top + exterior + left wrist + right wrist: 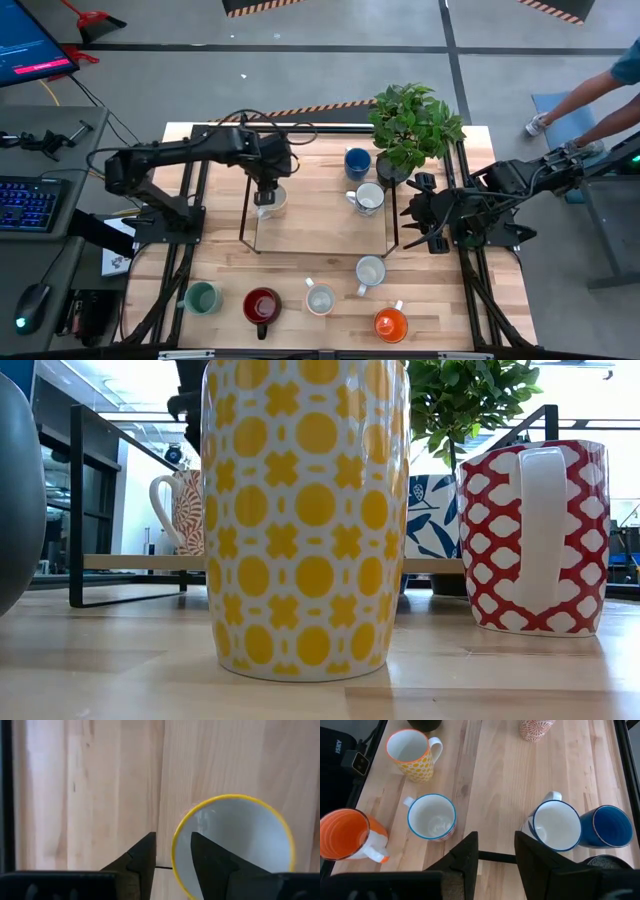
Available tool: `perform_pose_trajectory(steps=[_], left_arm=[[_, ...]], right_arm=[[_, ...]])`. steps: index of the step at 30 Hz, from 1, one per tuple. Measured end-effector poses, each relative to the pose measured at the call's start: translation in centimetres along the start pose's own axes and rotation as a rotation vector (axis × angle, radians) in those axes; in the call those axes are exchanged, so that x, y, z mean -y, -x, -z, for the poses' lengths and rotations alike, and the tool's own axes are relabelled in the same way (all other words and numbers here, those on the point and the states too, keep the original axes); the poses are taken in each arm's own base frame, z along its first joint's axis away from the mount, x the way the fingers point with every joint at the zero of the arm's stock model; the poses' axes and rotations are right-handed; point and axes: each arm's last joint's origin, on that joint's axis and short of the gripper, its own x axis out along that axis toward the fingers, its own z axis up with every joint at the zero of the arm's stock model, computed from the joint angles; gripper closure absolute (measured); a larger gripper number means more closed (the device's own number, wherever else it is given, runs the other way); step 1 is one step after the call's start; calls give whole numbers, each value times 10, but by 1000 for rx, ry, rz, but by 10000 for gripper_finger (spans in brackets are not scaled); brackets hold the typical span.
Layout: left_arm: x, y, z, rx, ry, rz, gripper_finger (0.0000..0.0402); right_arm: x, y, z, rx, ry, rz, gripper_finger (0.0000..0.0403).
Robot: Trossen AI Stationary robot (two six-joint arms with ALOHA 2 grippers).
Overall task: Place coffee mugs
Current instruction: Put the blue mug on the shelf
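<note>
Left gripper (172, 857) straddles mug (232, 845) rim; eight mugs seemingly; right gripper (495, 852) parted.

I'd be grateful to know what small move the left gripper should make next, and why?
Probably open and lift away. The left gripper straddles the rim of a yellow-rimmed mug that appears to stand upright on the raised shelf, so it looks placed. The right gripper waits beside the plant.

Two dark jointed arms

Both the left arm (190, 150) and right arm (500, 190) are matte black with blocky segments; thin black cables loop above the left one, and each ends in flat, tapering black fingers (142, 860).
</note>
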Motion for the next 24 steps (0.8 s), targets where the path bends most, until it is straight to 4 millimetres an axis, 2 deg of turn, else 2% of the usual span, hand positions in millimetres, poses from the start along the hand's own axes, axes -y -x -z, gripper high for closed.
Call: perform_pose_trajectory(steps=[7,14,19,24], left_arm=[[-1,31,-4,142,6,-39,288],[-12,44,-44,552,-62,-175,288],[-22,28,-71,699,-102,-236,288],[-34,-22,-86,651,-126,-140,288]], right_arm=[[0,0,0,0,13,0,297],[0,0,0,0,17,0,297],[0,0,3,-28,2,-7,297],[-1,0,9,-99,2,-58,297]])
